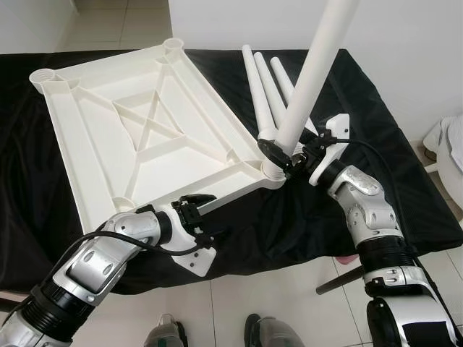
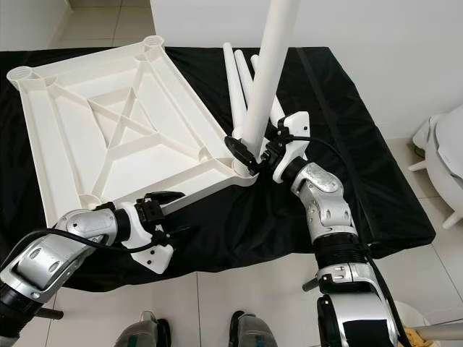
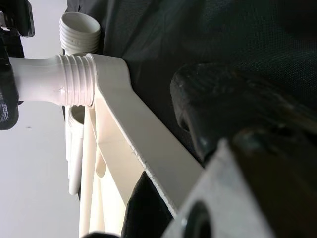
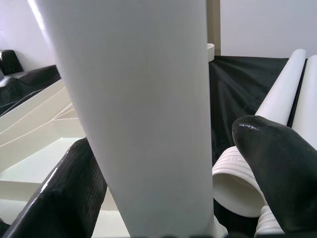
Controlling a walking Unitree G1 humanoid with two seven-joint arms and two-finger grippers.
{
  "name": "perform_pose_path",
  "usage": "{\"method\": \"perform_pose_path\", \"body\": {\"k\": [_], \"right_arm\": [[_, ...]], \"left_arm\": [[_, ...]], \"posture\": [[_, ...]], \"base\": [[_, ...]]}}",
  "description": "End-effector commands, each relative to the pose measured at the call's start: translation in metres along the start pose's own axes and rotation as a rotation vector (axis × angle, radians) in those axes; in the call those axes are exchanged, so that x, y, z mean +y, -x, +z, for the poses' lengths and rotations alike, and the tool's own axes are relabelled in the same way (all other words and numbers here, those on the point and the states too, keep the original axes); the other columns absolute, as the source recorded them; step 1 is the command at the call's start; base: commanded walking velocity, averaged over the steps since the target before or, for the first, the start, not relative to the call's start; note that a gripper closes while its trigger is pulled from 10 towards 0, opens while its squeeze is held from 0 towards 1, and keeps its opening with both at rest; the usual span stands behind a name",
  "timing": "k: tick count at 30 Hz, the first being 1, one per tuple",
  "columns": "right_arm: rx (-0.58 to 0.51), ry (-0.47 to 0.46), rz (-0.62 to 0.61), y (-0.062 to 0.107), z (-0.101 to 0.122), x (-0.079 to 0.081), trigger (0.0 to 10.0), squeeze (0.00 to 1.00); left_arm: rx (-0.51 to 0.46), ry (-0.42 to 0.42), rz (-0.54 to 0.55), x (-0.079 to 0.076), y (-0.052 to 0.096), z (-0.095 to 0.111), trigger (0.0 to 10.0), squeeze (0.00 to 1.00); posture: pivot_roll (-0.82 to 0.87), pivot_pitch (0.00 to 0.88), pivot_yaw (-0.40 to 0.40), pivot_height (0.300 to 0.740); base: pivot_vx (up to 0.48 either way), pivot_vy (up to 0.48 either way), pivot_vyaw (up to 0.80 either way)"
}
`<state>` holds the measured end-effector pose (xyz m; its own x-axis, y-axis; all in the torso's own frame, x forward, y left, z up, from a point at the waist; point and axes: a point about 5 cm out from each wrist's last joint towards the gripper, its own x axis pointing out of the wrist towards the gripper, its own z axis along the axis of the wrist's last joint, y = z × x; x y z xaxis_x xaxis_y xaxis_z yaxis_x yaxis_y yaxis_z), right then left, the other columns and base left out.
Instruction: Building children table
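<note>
tabletop (image 1: pixel 137 130) lies upside down on black worktop (image 1: pixel 405 181), left side. our right gripper (image 1: pixel 289 155) clamps first leg (image 1: pixel 311 72) in its near-right corner socket; left gripper (image 1: pixel 199 217) is open around near edge. three legs (image 1: pixel 264 83) left.

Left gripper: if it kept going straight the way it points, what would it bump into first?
Probably the leg screwed into the tabletop's corner. The left gripper points along that near rim toward it, though depth is hard to judge.
</note>
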<state>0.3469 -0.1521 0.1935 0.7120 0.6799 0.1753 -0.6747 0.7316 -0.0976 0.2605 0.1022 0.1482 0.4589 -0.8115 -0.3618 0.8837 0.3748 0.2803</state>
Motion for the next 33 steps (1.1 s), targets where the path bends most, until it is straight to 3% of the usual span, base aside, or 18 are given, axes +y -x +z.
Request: {"method": "perform_pose_path", "body": {"k": [1, 5, 8, 11, 14, 23, 33], "right_arm": [[0.028, 0.004, 0.009, 0.001, -0.003, -0.001, 10.0, 0.00], [0.035, 0.008, 0.003, 0.002, -0.004, -0.002, 10.0, 0.00], [0.039, 0.014, -0.002, 0.002, -0.005, -0.003, 10.0, 0.00], [0.038, 0.015, -0.003, 0.002, -0.005, -0.004, 10.0, 0.00], [0.037, 0.015, -0.002, 0.001, -0.005, -0.003, 10.0, 0.00], [0.032, 0.011, -0.001, 0.000, -0.006, -0.001, 10.0, 0.00], [0.032, 0.005, 0.007, -0.001, -0.008, 0.002, 10.0, 0.00]], "left_arm": [[-0.024, 0.006, -0.086, -0.003, -0.001, 0.002, 10.0, 0.00], [-0.039, 0.011, -0.075, 0.001, 0.003, 0.005, 10.0, 0.00], [-0.076, 0.003, -0.117, 0.002, 0.018, 0.012, 10.0, 0.00], [-0.105, 0.015, -0.076, 0.012, 0.021, 0.017, 10.0, 0.00], [-0.110, 0.005, -0.018, 0.020, 0.019, 0.018, 10.0, 0.00], [-0.111, -0.016, 0.026, 0.021, 0.013, 0.016, 10.0, 0.00], [-0.150, 0.079, 0.151, 0.032, 0.009, 0.019, 10.0, 0.00]], "posture": [[0.01, 0.125, -0.024, 0.740], [0.00, 0.126, -0.025, 0.740], [0.01, 0.127, -0.027, 0.740], [0.01, 0.127, -0.027, 0.740], [0.01, 0.126, -0.026, 0.740], [0.01, 0.124, -0.022, 0.740], [0.01, 0.120, -0.025, 0.740]], "base": [[0.000, 0.000, 0.00], [0.000, 0.000, 0.00], [0.000, 0.000, 0.00], [0.000, 0.000, 0.00], [0.000, 0.000, 0.00], [0.000, 0.000, 0.00], [0.000, 0.000, 0.00]]}}
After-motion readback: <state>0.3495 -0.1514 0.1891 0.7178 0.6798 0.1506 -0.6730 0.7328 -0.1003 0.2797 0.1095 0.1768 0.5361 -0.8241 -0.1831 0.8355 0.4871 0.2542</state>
